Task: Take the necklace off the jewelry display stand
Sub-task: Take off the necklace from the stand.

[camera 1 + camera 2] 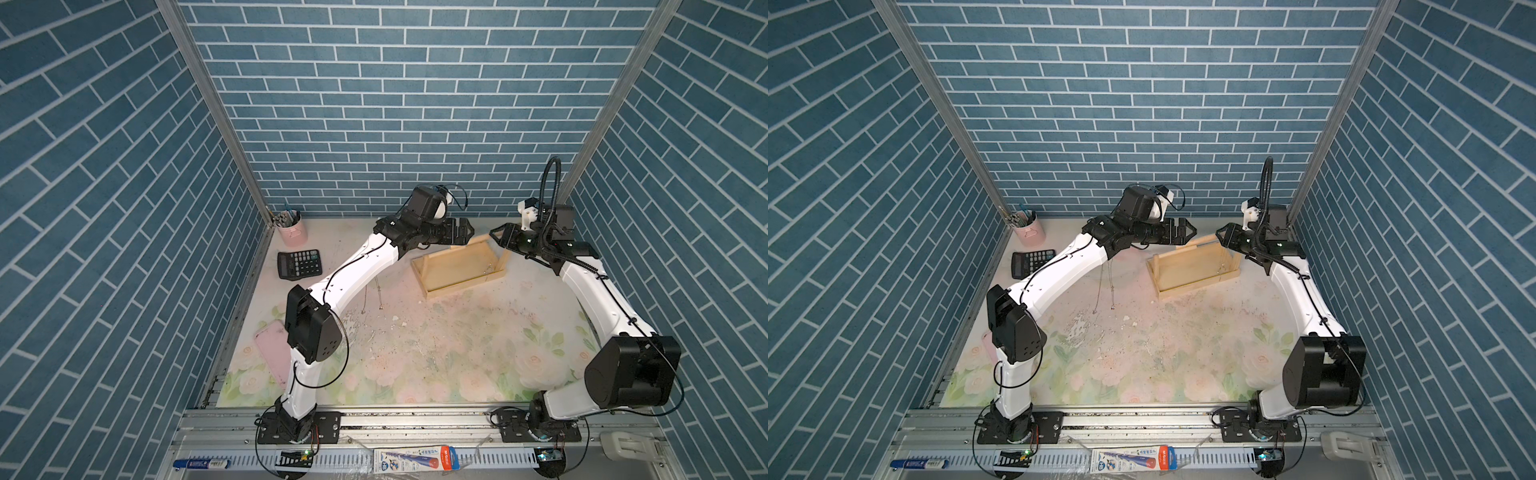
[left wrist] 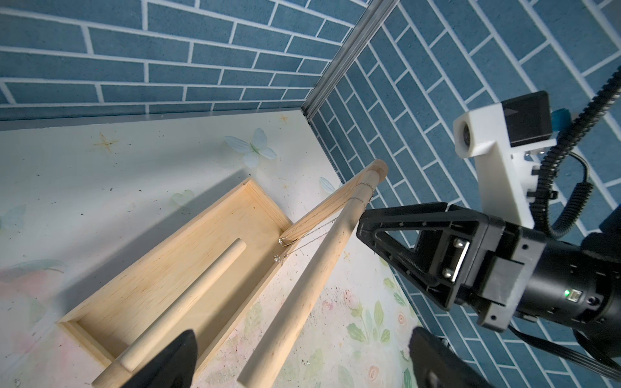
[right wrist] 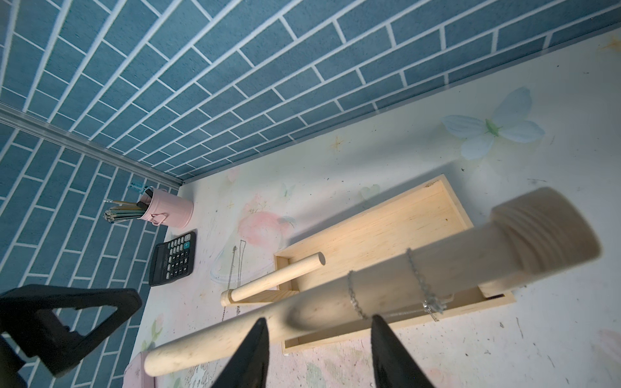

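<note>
The pale wood jewelry display stand (image 1: 453, 270) (image 1: 1187, 270) sits at the back of the table. Its round bar (image 2: 302, 285) (image 3: 336, 302) is fixed to one post only, and the other end hangs free. A thin silver necklace (image 2: 361, 199) (image 3: 420, 278) is looped over the bar near the fixed post, with its pendants dangling over the tray. My left gripper (image 1: 463, 232) (image 2: 302, 362) is wide open around the bar's free end without touching it. My right gripper (image 1: 496, 235) (image 3: 321, 352) is half open, its tips just short of the bar beside the necklace loops, holding nothing.
Two more thin chains (image 1: 374, 297) lie on the floral mat under the left arm. A black calculator (image 1: 299, 264) and a pink pencil cup (image 1: 293, 230) stand at the back left. A pink case (image 1: 272, 353) lies by the left wall. The blue brick walls are close behind the stand.
</note>
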Robot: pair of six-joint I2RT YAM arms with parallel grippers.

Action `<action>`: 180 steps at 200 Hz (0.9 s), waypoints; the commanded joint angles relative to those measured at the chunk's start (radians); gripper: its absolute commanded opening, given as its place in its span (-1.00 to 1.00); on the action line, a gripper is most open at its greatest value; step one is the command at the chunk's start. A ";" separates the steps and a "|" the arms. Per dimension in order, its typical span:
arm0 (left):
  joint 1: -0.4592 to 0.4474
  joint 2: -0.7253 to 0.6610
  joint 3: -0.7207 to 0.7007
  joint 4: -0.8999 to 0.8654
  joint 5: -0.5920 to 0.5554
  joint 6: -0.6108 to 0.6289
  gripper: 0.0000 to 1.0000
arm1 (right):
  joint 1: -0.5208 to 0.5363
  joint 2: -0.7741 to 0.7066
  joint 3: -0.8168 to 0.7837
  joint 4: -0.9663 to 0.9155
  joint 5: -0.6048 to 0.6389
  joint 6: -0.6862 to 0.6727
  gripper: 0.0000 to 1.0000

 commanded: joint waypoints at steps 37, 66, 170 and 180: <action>0.012 -0.038 -0.030 0.030 0.022 -0.022 0.99 | -0.002 -0.002 -0.023 0.049 -0.028 0.016 -0.01; 0.013 -0.034 -0.028 0.034 0.031 -0.029 0.99 | -0.002 -0.010 -0.029 0.033 -0.004 -0.006 -0.01; 0.014 -0.027 -0.028 0.047 0.062 -0.041 0.99 | -0.016 0.001 -0.065 0.107 0.014 -0.062 0.05; 0.014 -0.027 -0.030 0.049 0.065 -0.041 0.99 | -0.019 0.003 -0.072 0.121 0.011 -0.065 0.06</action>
